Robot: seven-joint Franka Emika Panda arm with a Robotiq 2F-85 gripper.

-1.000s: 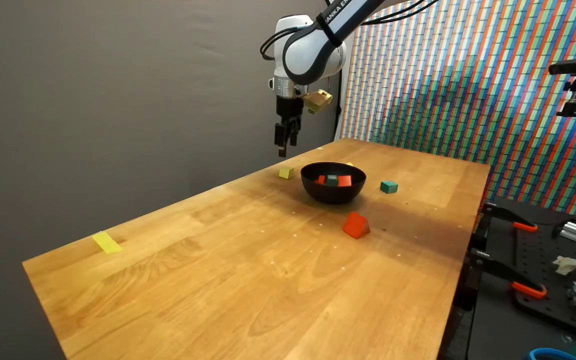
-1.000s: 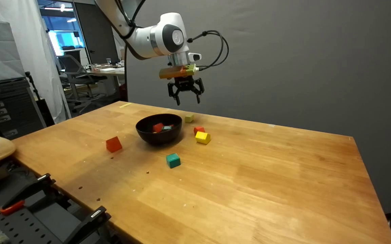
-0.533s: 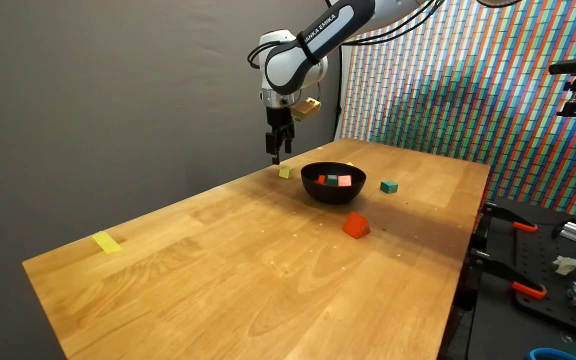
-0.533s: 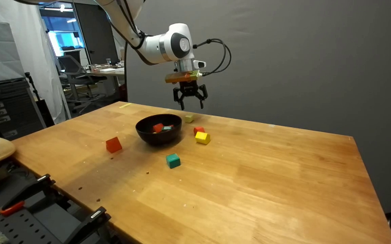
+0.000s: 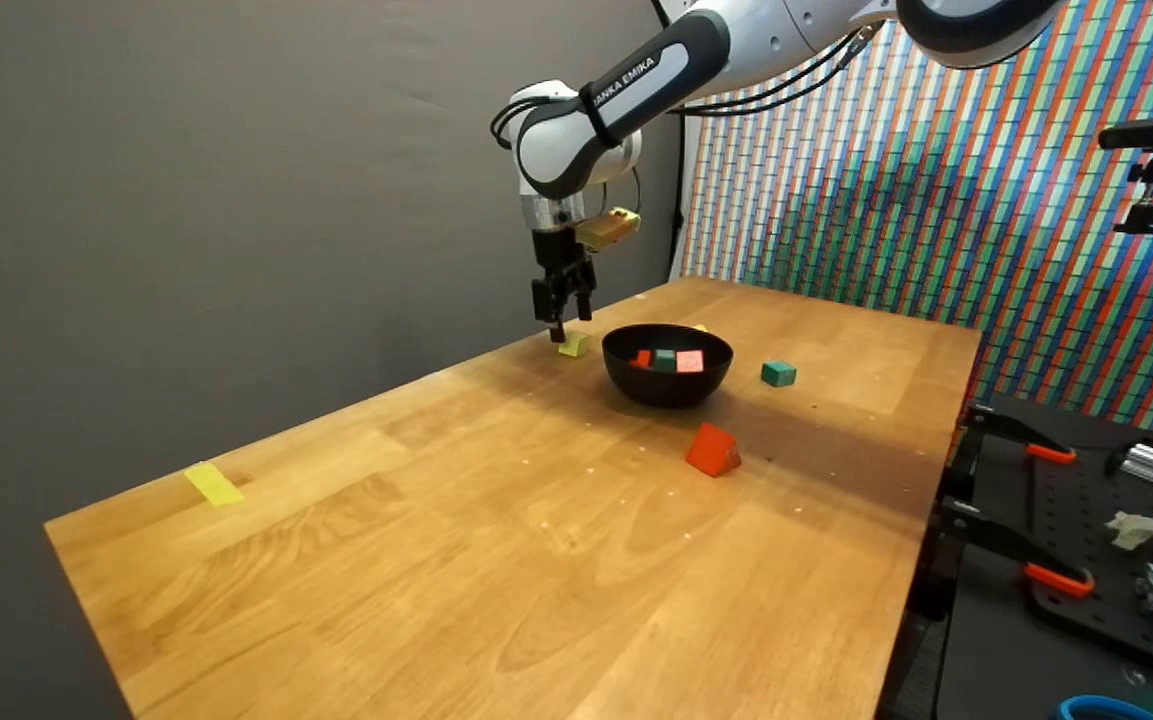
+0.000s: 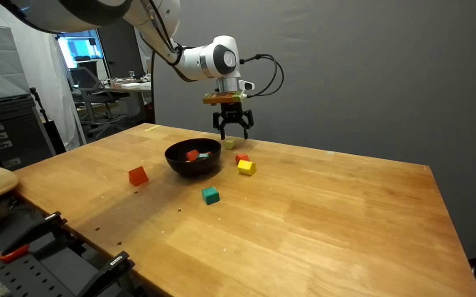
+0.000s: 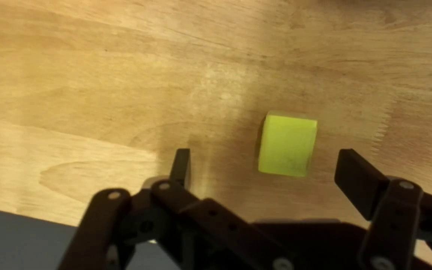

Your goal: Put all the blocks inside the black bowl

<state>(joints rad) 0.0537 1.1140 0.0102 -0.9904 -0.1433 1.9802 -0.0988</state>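
My gripper (image 6: 234, 136) stands open just above the pale yellow block (image 7: 287, 146) by the table's wall-side edge. In the wrist view this block lies beyond the fingertips, between their lines, nearer the right finger (image 7: 362, 183) and untouched. The black bowl (image 6: 190, 169) stands upright beside it, holding red (image 5: 689, 362) and green (image 5: 664, 361) blocks. On the table in an exterior view are a bright yellow block (image 6: 247, 168), a red block (image 6: 242, 157) partly behind it, a green block (image 6: 210, 195) and a red wedge-shaped block (image 6: 138, 176). The bowl hides most of that yellow-and-red pair in an exterior view.
A flat yellow strip (image 5: 213, 484) lies on the wooden table (image 5: 436, 560) near its edge. A grey wall (image 6: 345, 82) rises close behind the edge where the gripper is. Black clamps (image 5: 1011, 545) with orange handles grip the opposite edge.
My gripper has come down towards the pale yellow block and stayed open. In an exterior view it also shifted slightly to the right. The blocks and the bowl have not moved.
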